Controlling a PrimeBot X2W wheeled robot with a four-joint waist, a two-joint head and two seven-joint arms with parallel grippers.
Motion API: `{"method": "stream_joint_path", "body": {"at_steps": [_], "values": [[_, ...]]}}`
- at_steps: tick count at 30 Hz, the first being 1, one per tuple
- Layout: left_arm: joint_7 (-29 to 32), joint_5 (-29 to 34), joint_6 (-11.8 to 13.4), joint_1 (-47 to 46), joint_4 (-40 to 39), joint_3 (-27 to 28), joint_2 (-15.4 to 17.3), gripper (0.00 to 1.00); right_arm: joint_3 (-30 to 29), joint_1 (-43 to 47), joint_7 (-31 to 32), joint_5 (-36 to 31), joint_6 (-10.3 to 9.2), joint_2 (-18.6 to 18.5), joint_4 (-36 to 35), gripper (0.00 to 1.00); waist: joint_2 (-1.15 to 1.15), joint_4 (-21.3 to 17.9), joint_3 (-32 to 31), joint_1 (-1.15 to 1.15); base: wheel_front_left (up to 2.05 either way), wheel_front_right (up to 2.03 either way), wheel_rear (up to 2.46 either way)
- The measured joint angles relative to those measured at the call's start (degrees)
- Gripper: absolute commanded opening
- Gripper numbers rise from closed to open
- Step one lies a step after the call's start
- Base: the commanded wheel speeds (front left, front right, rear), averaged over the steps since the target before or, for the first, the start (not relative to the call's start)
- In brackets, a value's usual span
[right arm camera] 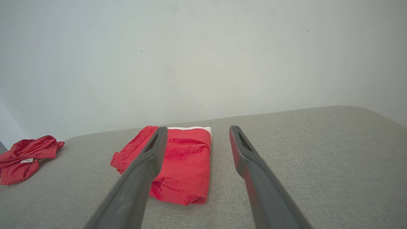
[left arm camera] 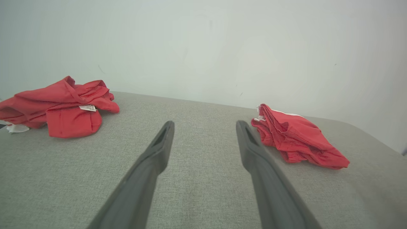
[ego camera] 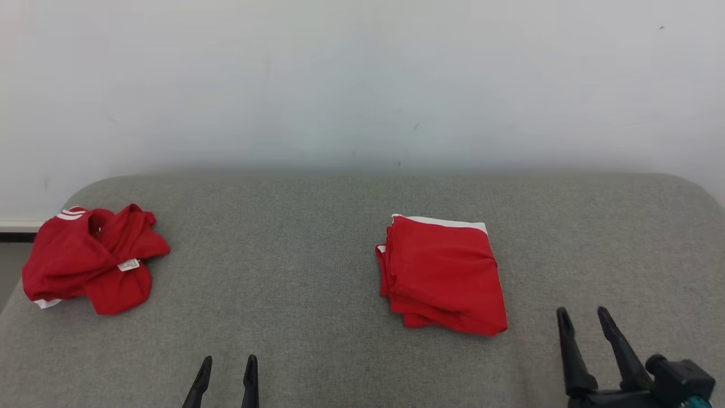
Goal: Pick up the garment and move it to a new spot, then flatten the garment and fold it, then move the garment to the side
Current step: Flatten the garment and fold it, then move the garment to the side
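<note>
Okay: both grippers empty, folded garment down just right of centre

Head view: folded red garment [ego camera: 444,275] lies flat on the grey padded surface [ego camera: 317,226], just right of frame centre. It's a roughly rectangular stack with layered edges showing on its left and lower sides and a white band [ego camera: 447,221] along its upper edge. Nothing is touching it.

Crumpled red garment [ego camera: 90,258] sits at the left edge of the frame, mid-height, near the surface's rounded corner. Bunched, not flat; white tag [ego camera: 128,264] facing up, white stripes [ego camera: 69,215] at its upper left. Well apart from the folded one.

Left gripper [ego camera: 230,358]: bottom edge, left of centre, fingers pointing up the frame and spread apart, nothing between them. Left wrist view agrees: bare grey fabric between the fingers, crumpled piece at left, folded piece at right.

Right gripper [ego camera: 581,310]: lower right corner, jaws released, holding nothing. The folded garment lies up and left of it, not touching. In the right wrist view the folded piece sits beyond the left finger, partly hidden by it, not gripped.

Pale wall [ego camera: 362,85] runs across the upper frame behind the surface.
</note>
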Motion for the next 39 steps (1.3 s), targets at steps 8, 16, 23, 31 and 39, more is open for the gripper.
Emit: {"method": "stream_joint_path", "body": {"at_steps": [8, 16, 23, 31, 39], "values": [[0.0, 0.3, 0.3, 0.0, 2.6, 1.1, 0.0, 1.00, -6.6, 8.3, 2.6, -4.4, 0.00, 0.1, -3.7, 1.00, 0.00, -0.3, -2.0, 0.00, 0.00, 0.00, 0.00], [0.0, 2.2, -0.7, 0.0, 6.3, 2.6, 0.0, 1.00, -8.2, 10.7, 4.2, -6.0, 0.00, -0.3, -2.7, 1.00, 0.00, -0.2, -2.9, 0.00, 0.00, 0.00, 0.00], [0.0, 2.8, -1.3, 0.0, 6.5, 3.5, 0.0, 1.00, -8.9, 10.7, 4.6, -7.0, 0.00, 0.4, -1.7, 1.00, 0.00, -0.2, -2.6, 0.01, 0.00, 0.00, 0.00], [0.0, 2.8, -1.3, 0.2, 6.0, 3.6, 0.0, 1.00, -9.3, 10.6, 4.7, -7.8, 0.00, 1.2, -1.6, 1.00, 0.00, 0.0, -2.4, 0.01, 0.00, 0.00, 0.00], [0.0, 2.7, -1.2, 0.2, 5.4, 3.5, 0.0, 1.00, -6.9, 6.6, 11.1, -6.0, 0.00, 1.1, -2.3, 1.00, 0.01, 0.1, -1.6, 0.01, 0.00, 0.00, 0.00]]}}
